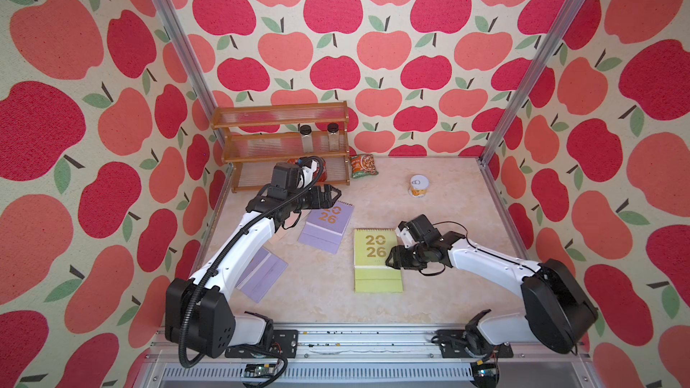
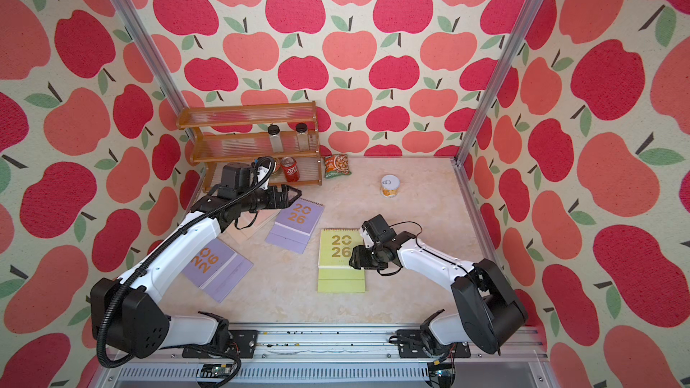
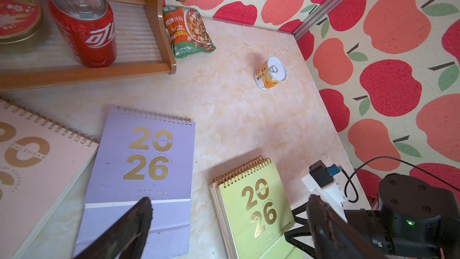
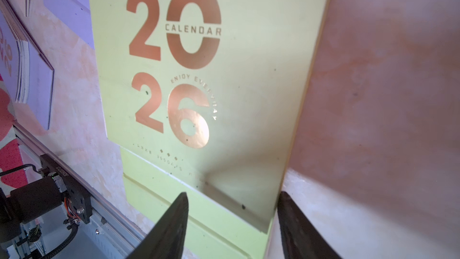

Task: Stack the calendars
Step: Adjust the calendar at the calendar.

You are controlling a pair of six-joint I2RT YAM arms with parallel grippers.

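Tabletop bearing yellow-green calendar at centre frame in both top views, lilac calendar just left above it, second lilac calendar lower left. Right end effector astride yellow-green calendar's edge, fingers apart, not clamped. Left end effector spread wide above lilac calendar.

- A three-tier wooden rack with ribbed clear shelves serves as the landmark.
- Cloth walls rise behind the rack and on both sides, printed with red and coral apples on cream.
- Under the rack, a marbled beige tabletop spreads rightward and forward.
- One aluminium post rises just beside the rack's left end.
- A second post stands well apart to its right.
- A metal rail runs along the edge opposite the rack.
- Light is soft; shadows are faint.
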